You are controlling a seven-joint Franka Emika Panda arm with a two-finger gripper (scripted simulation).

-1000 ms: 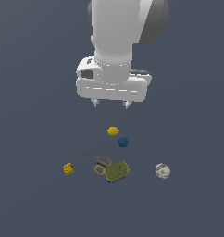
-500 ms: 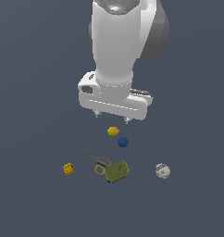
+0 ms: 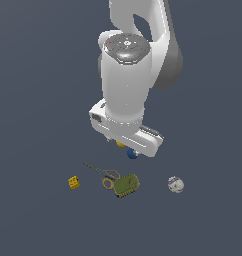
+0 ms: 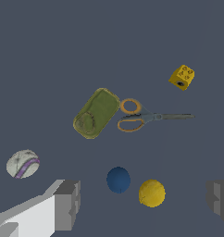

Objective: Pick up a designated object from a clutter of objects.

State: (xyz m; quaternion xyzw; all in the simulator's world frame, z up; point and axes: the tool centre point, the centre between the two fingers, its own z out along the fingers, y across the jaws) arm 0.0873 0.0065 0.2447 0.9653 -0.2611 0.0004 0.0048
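**Q:** Comparing with the shot half a second back, what's different?

**A:** Mostly the arm. It has dropped lower over the pile, so in the exterior view its wrist now covers most of the lemon [image 3: 121, 144] and part of the blue ball [image 3: 131, 154], which both sat in the open below it before. Nothing on the floor has moved.

**Q:** And the gripper?

**A:** The gripper [image 4: 144, 196] is spread wide with nothing between the fingers [image 4: 67, 203]. In the wrist view the blue ball and the lemon sit in the gap between them, not touching either one.

**Q:** Where's the tin?

**A:** The tin [image 3: 126, 184] lies on the floor, olive-green top up, just past the blue ball from the gripper. The scissors [image 3: 100, 172] are right beside it, orange handles against its edge or nearly so; I can't tell if they touch. The yellow block [image 3: 73, 182] is off to the exterior view's left and the white ball [image 3: 176, 184] to its right, both well apart from the tin.
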